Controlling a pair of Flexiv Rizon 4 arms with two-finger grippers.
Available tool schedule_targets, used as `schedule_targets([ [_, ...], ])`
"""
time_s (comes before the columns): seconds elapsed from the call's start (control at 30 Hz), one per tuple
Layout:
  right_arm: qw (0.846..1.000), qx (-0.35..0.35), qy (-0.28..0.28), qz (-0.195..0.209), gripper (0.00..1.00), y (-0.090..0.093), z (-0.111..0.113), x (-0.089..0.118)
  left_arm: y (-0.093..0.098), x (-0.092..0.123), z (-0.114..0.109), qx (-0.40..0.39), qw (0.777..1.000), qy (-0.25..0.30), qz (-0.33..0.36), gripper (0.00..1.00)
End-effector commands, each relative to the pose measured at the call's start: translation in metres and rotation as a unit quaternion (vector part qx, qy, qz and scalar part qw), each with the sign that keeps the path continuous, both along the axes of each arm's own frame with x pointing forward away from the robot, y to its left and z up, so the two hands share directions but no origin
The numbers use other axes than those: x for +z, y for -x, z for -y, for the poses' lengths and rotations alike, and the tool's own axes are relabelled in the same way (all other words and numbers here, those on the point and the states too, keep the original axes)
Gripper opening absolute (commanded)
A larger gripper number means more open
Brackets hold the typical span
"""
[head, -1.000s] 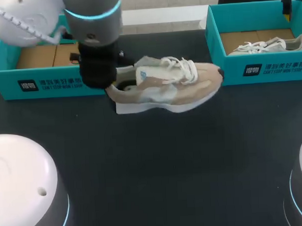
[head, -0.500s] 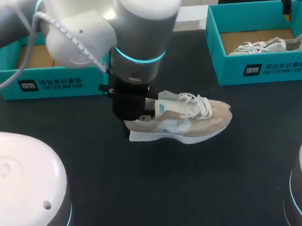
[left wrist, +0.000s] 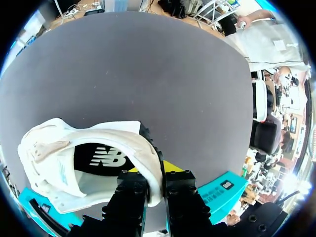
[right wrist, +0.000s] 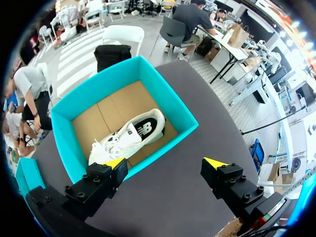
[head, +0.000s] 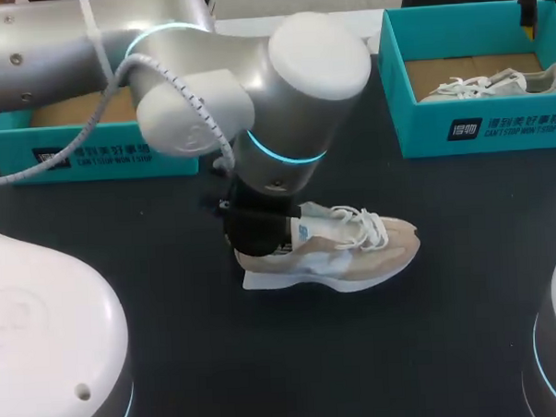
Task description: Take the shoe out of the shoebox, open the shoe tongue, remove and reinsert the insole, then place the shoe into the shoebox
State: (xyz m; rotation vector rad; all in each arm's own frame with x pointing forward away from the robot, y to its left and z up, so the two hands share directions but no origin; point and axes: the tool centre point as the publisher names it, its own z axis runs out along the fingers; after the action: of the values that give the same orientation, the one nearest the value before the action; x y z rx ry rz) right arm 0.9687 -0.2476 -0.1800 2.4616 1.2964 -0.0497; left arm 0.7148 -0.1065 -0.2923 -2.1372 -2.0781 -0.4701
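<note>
A beige and white sneaker point(head: 344, 252) lies level over the dark table, toe toward the right. My left gripper point(head: 257, 235) is at its heel, and I cannot tell whether the sole touches the table. In the left wrist view my left gripper point(left wrist: 155, 180) is shut on the heel collar of the sneaker point(left wrist: 59, 158), one finger inside and one outside. The teal left shoebox point(head: 82, 157) stands behind my left arm. My right gripper point(right wrist: 165, 165) hangs open, with nothing in it, above the right shoebox point(right wrist: 148, 69).
The teal right shoebox point(head: 478, 130) at the back right holds a second, white shoe point(head: 494, 84), also seen from above as the white shoe point(right wrist: 131, 136). My left arm's big joint point(head: 291, 88) covers the back middle. The arm bases fill the near corners.
My left arm has carried the sneaker by its heel from beside the left shoebox toward the table's middle and nearer to me. The right gripper has stayed where it was.
</note>
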Motion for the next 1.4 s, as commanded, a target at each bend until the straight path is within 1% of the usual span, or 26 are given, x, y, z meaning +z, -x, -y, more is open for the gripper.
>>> schedule_targets([
  [0.03, 1.0, 0.001, 0.0, 0.001, 1.0, 0.001, 0.0, 0.0, -0.002, -0.015, -0.004, 0.004, 1.0, 0.0, -0.012, 0.0],
  [0.17, 1.0, 0.001, 0.0, 0.001, 1.0, 0.001, 0.0, 0.0, 0.003, -0.029, -0.011, -0.003, 1.0, -0.001, -0.019, 0.0],
  [0.27, 1.0, 0.001, 0.0, 0.001, 1.0, 0.001, 0.0, 0.0, 0.004, -0.031, -0.012, -0.005, 1.0, -0.002, -0.019, 0.0],
  [0.3, 1.0, 0.001, 0.0, 0.001, 1.0, 0.001, 0.0, 0.0, 0.006, -0.041, -0.014, -0.005, 1.0, -0.002, -0.019, 0.0],
  [0.43, 1.0, 0.001, 0.0, 0.001, 1.0, 0.001, 0.0, 0.0, 0.005, -0.049, -0.014, 0.002, 1.0, -0.001, -0.023, 0.0],
  [0.47, 1.0, 0.001, 0.0, 0.001, 1.0, 0.001, 0.0, 0.0, 0.005, -0.049, -0.014, 0.005, 1.0, -0.003, -0.021, 0.06],
  [0.5, 1.0, 0.001, 0.0, 0.001, 1.0, 0.001, 0.0, 0.0, 0.005, -0.05, -0.014, 0.005, 1.0, -0.002, -0.021, 0.23],
  [0.53, 1.0, 0.001, 0.0, 0.001, 1.0, 0.001, 0.0, 0.0, 0.004, -0.05, -0.013, 0.007, 1.0, -0.004, -0.014, 0.57],
  [0.6, 1.0, 0.001, 0.0, 0.001, 1.0, 0.001, 0.0, 0.0, 0.005, -0.051, -0.013, 0.01, 1.0, -0.004, -0.021, 0.99],
  [0.77, 1.0, 0.001, 0.0, 0.001, 1.0, 0.001, 0.0, 0.0, 0.005, -0.053, -0.014, 0.014, 1.0, -0.009, -0.016, 1.0],
  [0.83, 1.0, 0.001, 0.0, 0.001, 1.0, 0.001, 0.0, 0.0, 0.007, -0.042, -0.017, 0.02, 0.999, 0.008, -0.026, 1.0],
  [0.9, 1.0, 0.001, 0.0, 0.001, 1.0, 0.001, 0.0, 0.0, 0.007, -0.026, -0.019, 0.029, 0.999, 0.034, -0.031, 1.0],
  [0.93, 1.0, 0.001, 0.0, 0.001, 1.0, 0.001, 0.0, 0.0, 0.007, -0.014, -0.021, 0.035, 0.997, 0.052, -0.034, 1.0],
  [1.0, 1.0, 0.001, 0.0, 0.001, 1.0, 0.001, 0.0, 0.0, 0.007, -0.005, -0.022, 0.042, 0.996, 0.067, -0.036, 1.0],
  [1.03, 1.0, 0.001, 0.0, 0.001, 1.0, 0.001, 0.0, 0.0, 0.008, 0.01, -0.026, 0.055, 0.994, 0.086, -0.031, 1.0],
  [1.07, 1.0, 0.001, 0.0, 0.001, 1.0, 0.001, 0.0, 0.0, 0.008, 0.01, -0.026, 0.055, 0.994, 0.086, -0.031, 1.0],
  [1.1, 1.0, 0.001, 0.0, 0.001, 1.0, 0.001, 0.0, 0.0, 0.006, 0.02, -0.03, 0.072, 0.991, 0.107, -0.036, 1.0],
  [1.17, 1.0, 0.001, 0.0, 0.001, 1.0, 0.001, 0.0, 0.0, 0.006, 0.022, -0.031, 0.078, 0.99, 0.11, -0.035, 1.0],
  [1.23, 1.0, 0.001, 0.0, 0.001, 1.0, 0.001, 0.0, 0.0, 0.002, 0.038, -0.044, 0.131, 0.979, 0.151, -0.045, 1.0],
  [1.27, 1.0, 0.001, 0.0, 0.001, 1.0, 0.001, 0.0, 0.0, 0.001, 0.041, -0.047, 0.149, 0.974, 0.165, -0.051, 1.0],
  [1.3, 1.0, 0.001, 0.0, 0.001, 1.0, 0.001, 0.0, 0.0, 0.001, 0.041, -0.047, 0.149, 0.974, 0.165, -0.051, 1.0],
  [1.33, 1.0, 0.001, 0.0, 0.001, 1.0, 0.001, 0.0, 0.0, 0.002, 0.047, -0.055, 0.179, 0.964, 0.184, -0.068, 1.0],
  [1.37, 1.0, 0.001, 0.0, 0.001, 1.0, 0.001, 0.0, 0.0, 0.003, 0.049, -0.059, 0.187, 0.955, 0.202, -0.106, 1.0],
  [1.4, 1.0, 0.001, 0.0, 0.001, 1.0, 0.001, 0.0, 0.0, 0.003, 0.049, -0.059, 0.187, 0.955, 0.202, -0.106, 1.0],
])
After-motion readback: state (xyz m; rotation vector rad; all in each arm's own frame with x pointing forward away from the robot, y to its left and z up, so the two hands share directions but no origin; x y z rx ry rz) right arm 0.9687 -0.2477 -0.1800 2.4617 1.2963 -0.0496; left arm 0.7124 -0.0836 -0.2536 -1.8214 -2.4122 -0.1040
